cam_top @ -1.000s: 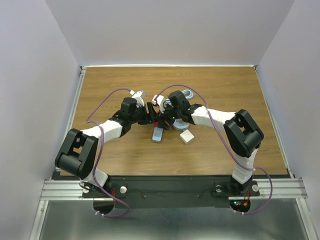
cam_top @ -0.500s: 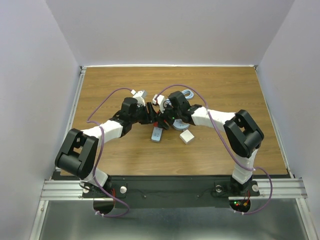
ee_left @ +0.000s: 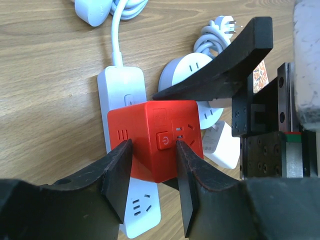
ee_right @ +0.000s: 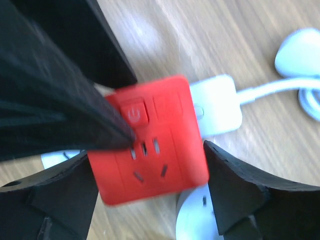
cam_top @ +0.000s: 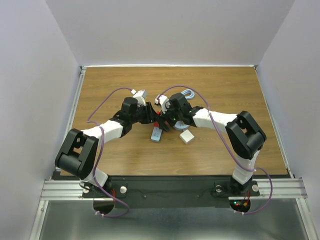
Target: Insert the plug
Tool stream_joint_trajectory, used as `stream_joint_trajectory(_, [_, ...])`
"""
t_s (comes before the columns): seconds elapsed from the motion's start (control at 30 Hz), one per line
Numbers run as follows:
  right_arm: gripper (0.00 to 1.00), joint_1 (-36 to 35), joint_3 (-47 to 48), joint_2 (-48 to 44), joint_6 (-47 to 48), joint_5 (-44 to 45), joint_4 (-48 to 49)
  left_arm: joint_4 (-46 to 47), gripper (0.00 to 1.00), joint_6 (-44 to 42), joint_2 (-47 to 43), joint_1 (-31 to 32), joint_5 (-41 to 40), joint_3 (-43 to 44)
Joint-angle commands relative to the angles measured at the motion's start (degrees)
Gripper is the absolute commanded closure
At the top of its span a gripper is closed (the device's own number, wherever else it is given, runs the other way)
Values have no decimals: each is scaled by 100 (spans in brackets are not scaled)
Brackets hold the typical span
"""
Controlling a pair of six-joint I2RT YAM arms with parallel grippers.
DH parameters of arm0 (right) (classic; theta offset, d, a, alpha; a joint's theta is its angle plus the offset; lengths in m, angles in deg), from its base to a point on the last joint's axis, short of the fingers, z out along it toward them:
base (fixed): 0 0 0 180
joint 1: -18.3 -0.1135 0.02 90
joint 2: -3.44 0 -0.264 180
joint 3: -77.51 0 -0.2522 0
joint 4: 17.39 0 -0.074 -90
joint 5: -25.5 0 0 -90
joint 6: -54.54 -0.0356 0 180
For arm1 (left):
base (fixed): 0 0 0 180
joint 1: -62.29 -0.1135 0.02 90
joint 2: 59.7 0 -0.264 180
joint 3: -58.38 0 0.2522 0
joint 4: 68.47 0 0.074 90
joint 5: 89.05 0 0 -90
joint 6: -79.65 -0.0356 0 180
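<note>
fingers (ee_left: 117, 175) of the left end effector (ee_left: 152, 145) stand narrow and pinch a red plastic cube socket (ee_left: 150, 122), with their tips laid on its faces to either side of the square power button. in the left wrist view the cube shows pin slots on two faces and covers the middle of a long white power strip (ee_left: 127, 92) lying flat on the wooden desk (cam_top: 225, 85). whether the cube touches the strip or is held above it cannot be told. the right end effector (ee_right: 150, 155) meets the same cube from the opposite side. its two black fingers flank the red body, one at each lower edge in the right wrist view. the picture is blurred there, so it cannot be told whether they press on the cube or stand just off it. one curved finger of the right end effector also shows in the left wrist view, its tip close above the cube's top edge. just beside the strip lies a round white socket (ee_left: 187, 70), partly behind that finger. beyond it a white pronged plug (ee_left: 227, 25) on a coiled white cable rests on the desk, held by neither arm and apart from the cube. a white square adapter (ee_left: 222, 147) lies on the desk near the cube's right side. the strip's own cable runs up to another white plug body (ee_left: 92, 10) at the top edge of the left wrist view. from above, both arms reach inward and meet near the middle of the desk.
</note>
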Motion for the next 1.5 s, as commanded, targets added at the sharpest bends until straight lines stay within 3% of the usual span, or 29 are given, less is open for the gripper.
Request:
stream_joint_trajectory(0.0, [17,-22,-123,-375,-247,115,-56,-871,67,-391,339,32,-353,-201])
stream_joint_trajectory(0.23, [13,-5,-150,-534,-229,89,85,-932,71,-435,313,32,-388,-175])
stream_joint_trajectory(0.93, [16,118,96,-288,34,-430,296,-1055,74,-461,322,41,-361,-139])
stream_joint_trajectory(1.0, [19,118,97,-235,26,-474,296,-1064,75,-470,322,41,-361,-148])
stream_joint_trajectory(1.27, [53,153,9,-129,-45,-448,709,-1073,76,-479,383,50,-335,-139])
stream_joint_trajectory(1.47, [72,145,-88,-77,-36,-526,709,-1073,79,-479,427,85,-326,-157])
